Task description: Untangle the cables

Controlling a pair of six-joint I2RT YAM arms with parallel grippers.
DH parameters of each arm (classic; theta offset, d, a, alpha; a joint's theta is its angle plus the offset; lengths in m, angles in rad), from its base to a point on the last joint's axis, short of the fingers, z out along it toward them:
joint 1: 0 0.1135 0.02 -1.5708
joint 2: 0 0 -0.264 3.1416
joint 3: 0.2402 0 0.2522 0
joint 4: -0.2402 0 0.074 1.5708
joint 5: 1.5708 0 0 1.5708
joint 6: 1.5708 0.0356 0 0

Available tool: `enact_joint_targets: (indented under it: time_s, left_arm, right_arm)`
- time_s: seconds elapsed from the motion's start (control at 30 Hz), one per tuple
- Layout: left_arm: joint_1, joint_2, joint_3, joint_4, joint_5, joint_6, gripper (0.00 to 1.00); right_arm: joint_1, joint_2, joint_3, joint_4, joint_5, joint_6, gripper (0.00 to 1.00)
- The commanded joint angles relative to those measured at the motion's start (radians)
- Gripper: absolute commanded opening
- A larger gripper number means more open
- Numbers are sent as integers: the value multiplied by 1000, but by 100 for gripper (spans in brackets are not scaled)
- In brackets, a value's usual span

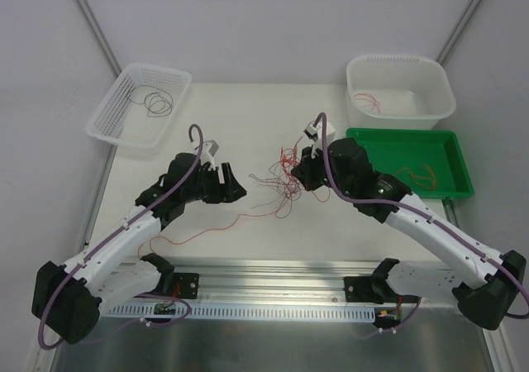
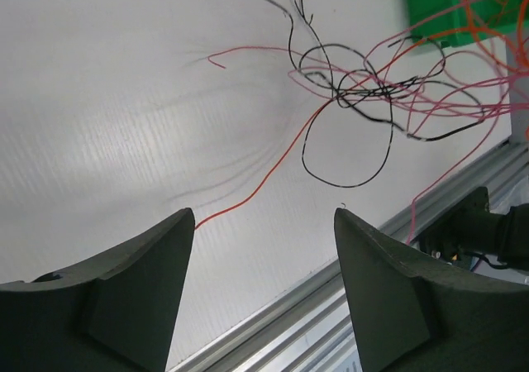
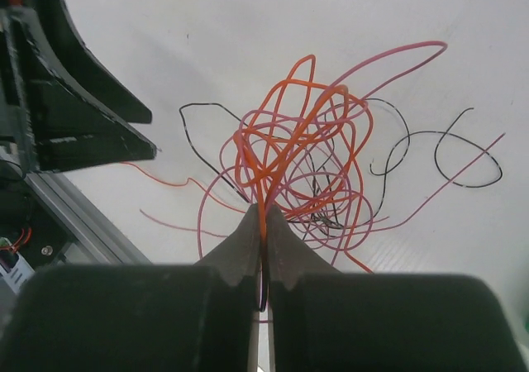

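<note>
Some sorted: thin loose wires [image 1: 154, 101] lie in the white mesh basket [image 1: 106, 114], the white plastic tub [image 1: 401, 60] and the green plastic tray [image 1: 403, 134].
Left to do: the knot of red, orange and black cables [image 1: 283, 174] sits mid-table between the arms, by all appearance far from undone.
Right gripper [image 3: 264, 217]: pinched shut on orange strands of that knot.
Left gripper [image 2: 264, 217]: jaws apart, holding nothing.

The cables [image 1: 281, 180] lay mid-table between my left gripper [image 1: 241, 192] at 9 o'clock and my right gripper [image 1: 300, 174] at 3. The basket [image 1: 107, 99] sat at 10 o'clock, the tub [image 1: 400, 58] at 1, and the tray [image 1: 388, 149] just before it, at 2.
</note>
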Motion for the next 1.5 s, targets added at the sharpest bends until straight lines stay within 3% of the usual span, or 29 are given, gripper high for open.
enact_joint_targets:
  time_s: [0.0,0.4,0.6,0.93,0.97,1.0,1.1,1.3,1.43,1.47]
  left_arm:
    - [-35,49,-38,106,117,73,69]
    - [-219,311,28,151,-85,289,69]
    - [-259,414,68,152,-87,366,67]
    - [-315,542,63,151,-105,360,47]
    - [-316,543,62,151,-117,357,39]
    - [-316,542,54,151,-125,354,33]
    - [-316,490,48,148,-154,349,0]
    - [-304,286,83,36,-316,332,0]
    - [-186,131,135,-87,-375,256,0]
    - [-95,103,164,-122,-375,231,0]
  right_arm:
    - [-2,-20,69,6,-11,-14,1]
    - [-7,2,91,6,-83,-10,1]
    - [-10,-9,81,6,-88,-8,1]
    - [-21,-15,71,21,-94,-4,1]
    - [-21,-15,69,19,-95,-4,1]
    - [-22,-17,68,21,-92,-2,1]
    - [-28,-20,52,24,-83,-1,1]
    - [-71,-35,-47,22,56,40,1]
    - [-143,-8,-156,32,83,128,1]
    - [-163,8,-197,36,78,159,1]
